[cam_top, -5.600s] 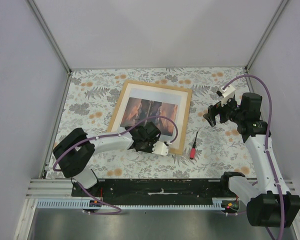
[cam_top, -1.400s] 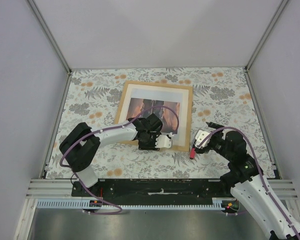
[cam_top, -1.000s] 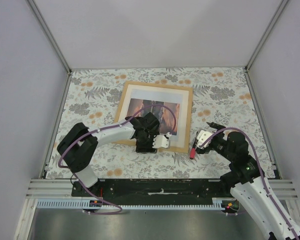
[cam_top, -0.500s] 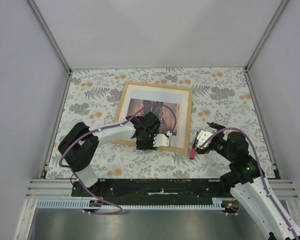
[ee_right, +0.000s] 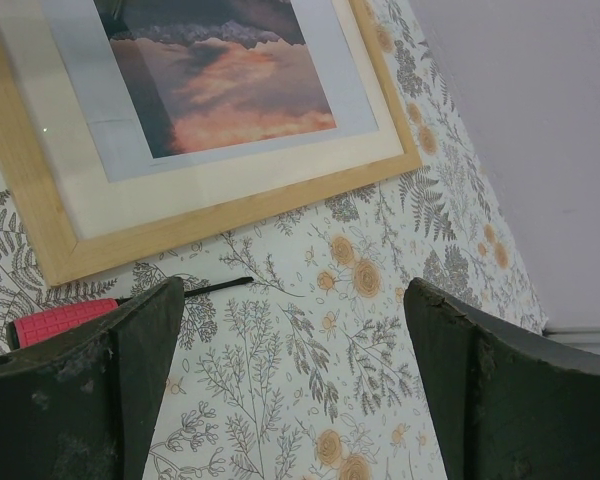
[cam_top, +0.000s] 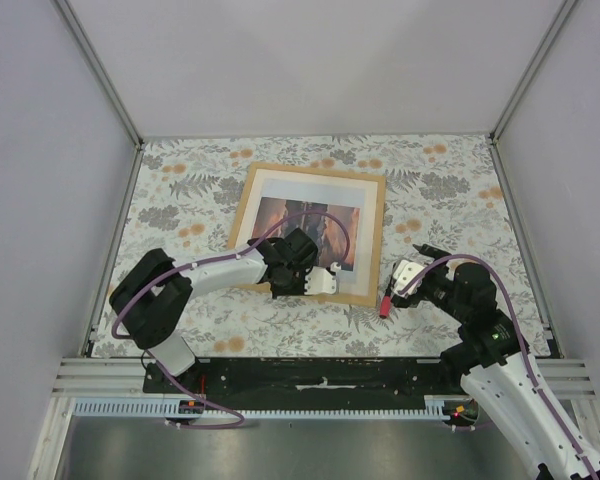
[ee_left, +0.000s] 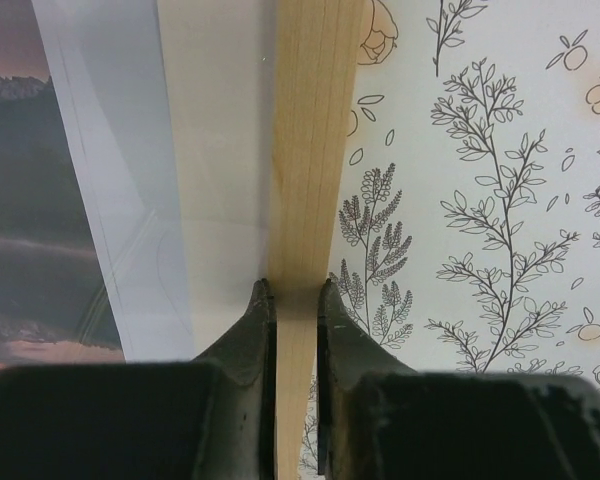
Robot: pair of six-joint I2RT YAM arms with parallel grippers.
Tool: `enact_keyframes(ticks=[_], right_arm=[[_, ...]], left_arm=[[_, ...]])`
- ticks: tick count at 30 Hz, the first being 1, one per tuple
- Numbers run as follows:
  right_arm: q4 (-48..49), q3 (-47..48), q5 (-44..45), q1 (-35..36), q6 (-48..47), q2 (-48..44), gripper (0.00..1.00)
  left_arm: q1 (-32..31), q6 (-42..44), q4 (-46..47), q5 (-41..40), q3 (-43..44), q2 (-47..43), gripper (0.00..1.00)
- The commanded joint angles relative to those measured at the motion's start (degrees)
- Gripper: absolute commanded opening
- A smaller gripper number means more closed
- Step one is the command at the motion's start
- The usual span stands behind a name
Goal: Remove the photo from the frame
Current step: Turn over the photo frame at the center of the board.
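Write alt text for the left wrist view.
The left arm's two dark fingers clamp one strip of the light-tan wooden picture frame, one on each side. Left of it lie the cream mat and the white sunset-print photo; right, a floral tablecloth.

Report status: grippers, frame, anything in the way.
Left gripper pinching frame at its near wooden edge. Right gripper open, empty, by red-handled tool. Photo inside, under cream mat.

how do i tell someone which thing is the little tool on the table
On the floral tablecloth, find the wooden picture frame lying flat in the middle. Just off its near right corner lies a slim tool. It is the only thing there with a red gridded handle and a thin black shaft.
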Motion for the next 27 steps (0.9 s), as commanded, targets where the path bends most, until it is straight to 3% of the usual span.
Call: enact_keyframes(ticks=[1,18,27], right_arm=[[1.2,2.6,0.0,-0.1,0.7,0.1,0.98],[-3.3,1.9,-5.0,0.3,-5.8,1.1,0.98],[-4.4,1.7,-1.1,5.0,-11.7,5.4,0.98]], left_arm=[[0.3,-3.8,0.2,-0.8,-1.8,-0.1,0.02],[0.3,-5.6,-1.6,1.9,2.9,-2.4,0.02],[0.3,-5.7,-4.1,2.5,6.7,-2.3,0.02]])
